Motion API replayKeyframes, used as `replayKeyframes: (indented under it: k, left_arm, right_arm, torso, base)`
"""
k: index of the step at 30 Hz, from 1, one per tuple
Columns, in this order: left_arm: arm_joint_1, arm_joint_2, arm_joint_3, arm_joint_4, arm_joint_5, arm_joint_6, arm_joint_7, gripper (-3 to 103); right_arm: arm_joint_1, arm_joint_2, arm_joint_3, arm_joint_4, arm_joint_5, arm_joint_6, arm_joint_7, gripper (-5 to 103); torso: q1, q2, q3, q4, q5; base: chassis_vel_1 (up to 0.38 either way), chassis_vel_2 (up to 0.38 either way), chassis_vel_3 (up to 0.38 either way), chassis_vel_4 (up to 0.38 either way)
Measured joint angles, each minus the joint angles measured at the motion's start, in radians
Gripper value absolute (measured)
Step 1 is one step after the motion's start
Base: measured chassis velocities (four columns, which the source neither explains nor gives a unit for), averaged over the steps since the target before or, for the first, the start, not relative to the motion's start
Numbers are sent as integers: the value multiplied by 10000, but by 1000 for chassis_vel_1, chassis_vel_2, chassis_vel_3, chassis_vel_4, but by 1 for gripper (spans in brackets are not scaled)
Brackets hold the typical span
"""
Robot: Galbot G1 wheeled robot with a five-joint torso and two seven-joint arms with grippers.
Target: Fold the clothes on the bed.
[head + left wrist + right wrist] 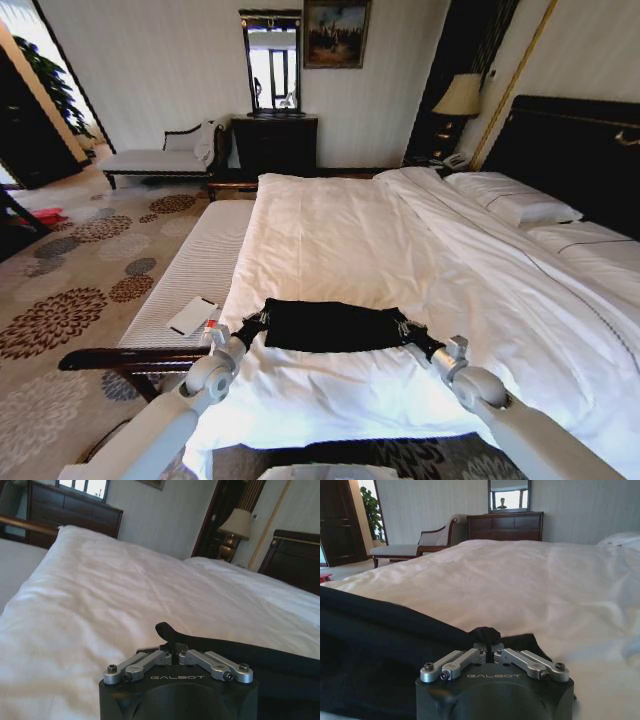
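Left gripper (262,318) clamped on the left end of the black T-shirt (330,326), jaws together around a pinched tuck of fabric, as seen close in the left wrist view (172,656). Right gripper (403,326) clamped in the same way on the opposite end of the T-shirt (380,645), a small bunch of black cloth rising between its closed jaws (487,652).

T-shirt stretched as a flat, already narrowed band between both grippers, long axis running left to right across the near part of the bed (330,230), just beside the near side edge. No lettering visible from here, so cannot tell which face is up. Each arm equally near, each holding its own end; shirt directly ahead of both grippers, touching the white duvet under it.

Probably in the middle of a fold: next move judged to be letting go of both held ends, leaving the band flat on the bed.

Left of the bed, a white-cushioned bench (195,275) with a small white object (193,316) lying on it. Beyond the far side of the bed, a dark dresser (274,143) with mirror.
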Motion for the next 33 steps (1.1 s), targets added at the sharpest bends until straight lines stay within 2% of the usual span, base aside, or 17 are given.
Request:
replayKeyframes:
  k: [6, 8, 11, 14, 15, 17, 18, 20, 21, 23, 24, 25, 27, 29, 30, 31, 33]
  left_arm:
    - [149, -20, 28, -100, 58, 23, -31, -2]
    - [356, -9, 4, -339, 144, 111, -92, 7]
    - [536, -10, -35, -521, 182, 168, -104, 12]
    - [978, 16, -194, -1135, 557, 206, -93, 28]
    - [978, 16, -194, -1135, 557, 206, -93, 28]
    - [1168, 70, -327, -1495, 624, 215, -93, 39]
    - [1256, 111, -411, -1642, 680, 214, -94, 39]
    - [1460, 215, -639, -1890, 883, 188, -106, 49]
    - [1460, 215, -639, -1890, 883, 188, -106, 49]
    - [1499, 252, -812, -1882, 1105, 134, -158, 60]
    - [1407, 262, -839, -1786, 1232, 96, -192, 60]
    - [1191, 299, -824, -1639, 1395, 60, -244, 72]
    - [1141, 335, -819, -1627, 1409, 48, -284, 72]
    - [1177, 395, -898, -1701, 1296, 49, -368, 82]
    - [1335, 512, -1092, -1840, 1151, 50, -392, 88]
    - [1445, 580, -1232, -1923, 1101, 43, -382, 93]
    - [1579, 660, -1435, -2025, 1051, 37, -365, 93]
  right_arm:
    - [-133, 26, 11, 51, -84, 19, -20, 1]
    - [-321, -29, 128, 224, -210, 29, -81, 12]
    - [-466, -77, 268, 380, -292, 40, -122, 17]
    - [-825, -245, 753, 811, -537, 119, -193, 33]
    - [-825, -245, 753, 811, -537, 119, -193, 33]
    - [-957, -381, 1002, 1030, -595, 171, -198, 44]
    - [-986, -444, 1095, 1109, -615, 198, -200, 44]
    - [-883, -649, 1274, 1210, -672, 302, -200, 54]
    - [-883, -649, 1274, 1210, -672, 302, -200, 54]
    - [-485, -848, 1245, 1071, -829, 421, -240, 60]
    - [-193, -958, 1176, 900, -970, 490, -290, 65]
    - [340, -1116, 997, 510, -1147, 555, -348, 77]
    - [804, -1196, 753, 202, -1212, 561, -390, 77]
    - [1568, -1268, 144, -255, -1281, 573, -449, 82]
    - [2466, -1270, -664, -809, -1369, 588, -504, 93]
    - [3009, -1238, -1154, -1152, -1412, 605, -529, 93]
    - [3477, -1173, -1626, -1468, -1461, 643, -545, 97]
  torso:
    - [0, 0, 0, 1, 0]
    - [0, 0, 0, -1, 1]
    - [0, 0, 0, 0, 0]
    - [-1, 0, 0, 1, 0]
    - [-1, 0, 0, 1, 0]
    - [0, 1, -1, -1, -2]
    - [-1, 1, -1, -2, 0]
    - [-1, 1, -1, -2, 2]
    - [-1, 1, -1, -2, 2]
    - [-2, 1, -1, -1, 1]
    - [-2, 1, -1, 5, -2]
    - [-1, 1, 0, -1, -2]
    - [0, 1, 0, -6, -2]
    - [3, 1, 1, -5, -9]
    - [3, 0, 2, -2, 8]
    - [3, 0, 2, 4, 5]
    - [3, 0, 1, 4, -1]
  base:
    - [0, 0, 0, 0]
    - [0, 0, 0, 0]
    - [0, 0, 0, 0]
    - [0, 0, 0, 0]
    - [0, 0, 0, 0]
    - [0, 0, 0, 0]
    - [0, 0, 0, 0]
    - [0, 0, 0, 0]
    - [0, 0, 0, 0]
    - [0, 0, 0, 0]
    - [0, 0, 0, 0]
    - [0, 0, 0, 0]
    - [0, 0, 0, 0]
    - [0, 0, 0, 0]
    - [0, 0, 0, 0]
    - [0, 0, 0, 0]
    - [0, 0, 0, 0]
